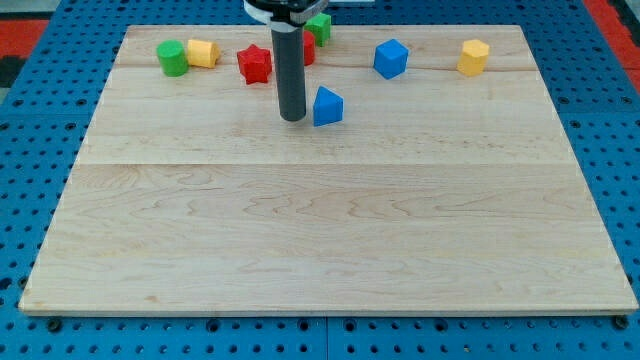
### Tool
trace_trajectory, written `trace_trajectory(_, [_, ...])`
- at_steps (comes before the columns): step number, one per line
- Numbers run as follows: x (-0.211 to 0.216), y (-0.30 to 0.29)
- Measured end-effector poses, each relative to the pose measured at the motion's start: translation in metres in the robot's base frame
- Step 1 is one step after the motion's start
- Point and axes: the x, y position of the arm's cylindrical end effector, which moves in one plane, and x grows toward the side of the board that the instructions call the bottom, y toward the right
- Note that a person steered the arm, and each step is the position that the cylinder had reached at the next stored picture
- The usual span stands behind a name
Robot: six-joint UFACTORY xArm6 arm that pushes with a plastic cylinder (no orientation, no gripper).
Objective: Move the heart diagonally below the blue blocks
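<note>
A single camera looks down at a slant from in front of the wooden board (330, 240), high enough to take in almost all of it. The board's near edge runs along the view's bottom, its far edge near the top, blue pegboard (30, 200) framing it.

The rod (291, 70) ends just below the view's top edge; its mount is partly cut off. Directly behind the rod, toward the view's top from the end effector tip (292, 117), a red block (308, 50) is mostly hidden, shape unreadable. Just beyond it, a green block (320, 27) is partly covered, shape uncertain.
</note>
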Motion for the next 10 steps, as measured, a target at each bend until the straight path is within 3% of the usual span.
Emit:
trace_trajectory(2, [-0.056, 0.117])
trace_trajectory(3, [-0.017, 0.095])
trace_trajectory(4, [-0.003, -0.033])
trace_trajectory(5, [-0.030, -0.138])
trace_trajectory(7, [-0.093, -0.064])
trace_trajectory(8, [-0.098, -0.084])
trace_trajectory(9, [-0.151, -0.075])
trace_trajectory(10, [-0.157, -0.126])
